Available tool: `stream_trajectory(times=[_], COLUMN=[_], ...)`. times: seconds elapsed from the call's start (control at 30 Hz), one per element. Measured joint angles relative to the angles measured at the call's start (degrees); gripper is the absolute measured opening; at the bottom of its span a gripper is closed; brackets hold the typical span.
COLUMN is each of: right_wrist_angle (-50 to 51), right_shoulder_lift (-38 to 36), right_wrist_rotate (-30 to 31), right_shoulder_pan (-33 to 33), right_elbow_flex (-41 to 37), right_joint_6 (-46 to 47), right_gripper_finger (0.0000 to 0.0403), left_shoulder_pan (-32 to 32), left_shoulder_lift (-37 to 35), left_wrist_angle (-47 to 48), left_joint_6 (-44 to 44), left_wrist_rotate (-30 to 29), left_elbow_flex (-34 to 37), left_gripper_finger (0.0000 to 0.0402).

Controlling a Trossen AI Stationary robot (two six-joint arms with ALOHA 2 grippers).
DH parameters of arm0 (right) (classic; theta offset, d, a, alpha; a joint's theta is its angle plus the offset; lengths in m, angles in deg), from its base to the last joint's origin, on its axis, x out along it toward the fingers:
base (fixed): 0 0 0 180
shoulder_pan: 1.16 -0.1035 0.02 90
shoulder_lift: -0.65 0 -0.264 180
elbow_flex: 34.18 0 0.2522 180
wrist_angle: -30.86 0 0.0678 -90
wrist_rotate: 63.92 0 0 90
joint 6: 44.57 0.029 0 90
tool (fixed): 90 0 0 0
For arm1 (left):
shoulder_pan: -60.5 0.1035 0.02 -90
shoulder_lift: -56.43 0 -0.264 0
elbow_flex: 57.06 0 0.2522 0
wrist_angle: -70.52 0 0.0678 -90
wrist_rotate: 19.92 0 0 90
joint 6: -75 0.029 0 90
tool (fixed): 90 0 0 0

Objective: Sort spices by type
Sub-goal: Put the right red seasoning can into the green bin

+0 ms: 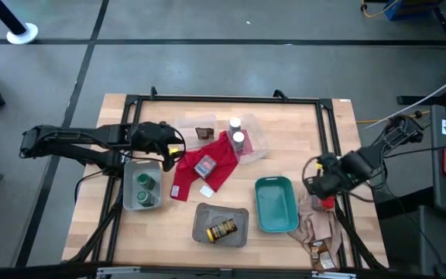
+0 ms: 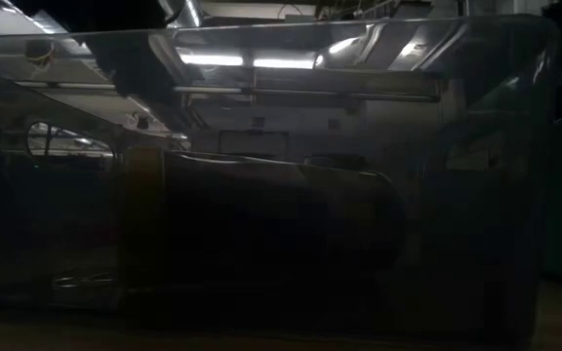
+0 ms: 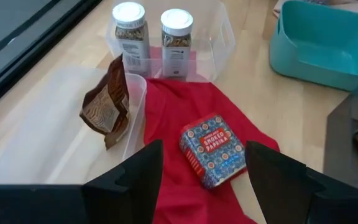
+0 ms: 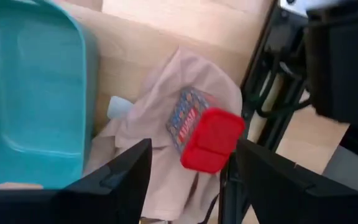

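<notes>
- Plainly, the left end effector hung with its fingers spread and empty over the red cloth, high above and to the left of the paprika tin that lay on it; closing down there could pinch cloth along with the tin and drag the cloth.
- A dragged cloth could tug the clear tray at its far edge and tip the two white-capped bottles.
- The packet leaned beside the cloth and might fall.
- Off the cloth toward the counter's right edge, the right end effector stood wide, holding nothing, above a red-lidded tin on the beige cloth; soft folds could make it slip.
</notes>
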Motion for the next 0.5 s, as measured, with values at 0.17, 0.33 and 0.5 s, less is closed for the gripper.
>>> stream_trajectory(times=[0.17, 0.33, 0.5], right_wrist_angle=[-0.1, -1.1, -7.3], right_shoulder_lift=[0.0, 0.0, 0.0], right_wrist_rotate=[2.7, 2.9, 4.2], right_shoulder_pan=[-8.2, -15.6, -19.2], right_elbow_flex=[-1.6, -4.2, -7.3], right_joint_6=[13.2, 24.1, 25.9], right_gripper_finger=[0.0234, 0.0234, 0.0234], left_shoulder_pan=[0.0, 0.0, 0.0], left_shoulder_lift=[-0.1, 0.0, 0.0], left_wrist_angle=[-4.7, -5.8, -5.8], left_joint_6=[-0.1, -0.2, -0.2], left_wrist_rotate=[0.1, 0.2, 0.2], left_elbow_flex=[2.1, 2.6, 2.6], left_gripper_finger=[0.021, 0.021, 0.021])
